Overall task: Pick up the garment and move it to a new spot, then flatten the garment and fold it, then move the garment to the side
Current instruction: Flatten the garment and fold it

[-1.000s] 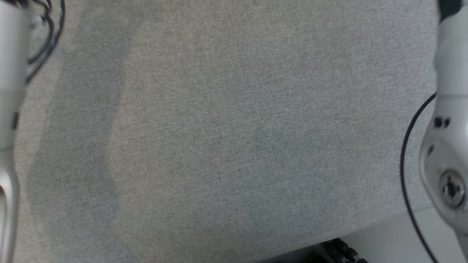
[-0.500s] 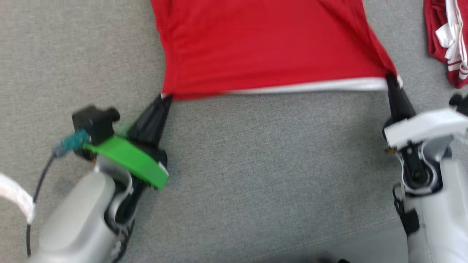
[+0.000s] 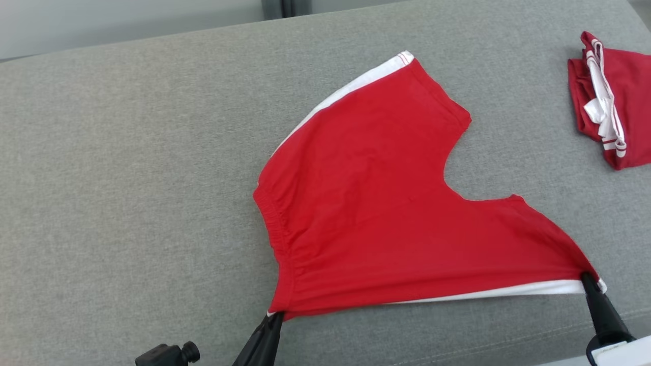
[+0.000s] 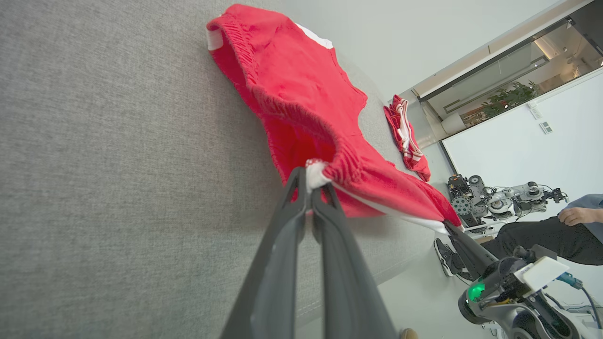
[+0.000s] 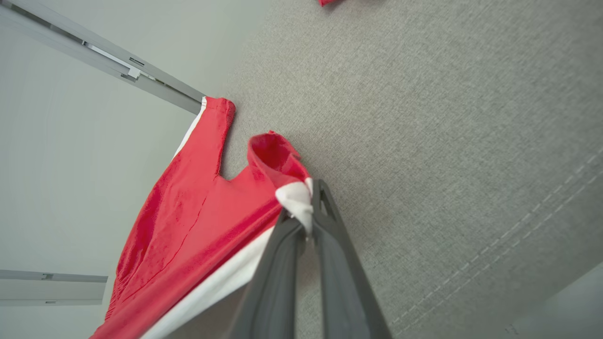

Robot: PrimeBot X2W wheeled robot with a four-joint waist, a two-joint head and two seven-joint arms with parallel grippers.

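Note:
The garment is a pair of red shorts with white side stripes, lying spread on the grey cushion. My left gripper is shut on the waistband corner at the near edge, and the left wrist view shows the white corner pinched at that gripper's tips. My right gripper is shut on the hem corner of the near leg, seen up close as a white fold between the fingers. The edge with the white stripe runs taut between the two grippers. The far leg lies flat, pointing away.
A second red and white garment lies folded at the cushion's far right. The cushion's front seam runs close behind the grippers. In the left wrist view a seated person and another robot are off the cushion's right end.
The head camera has swung up from bare cushion to the whole garment. Both grippers keep hold of the same two corners as half a second ago.

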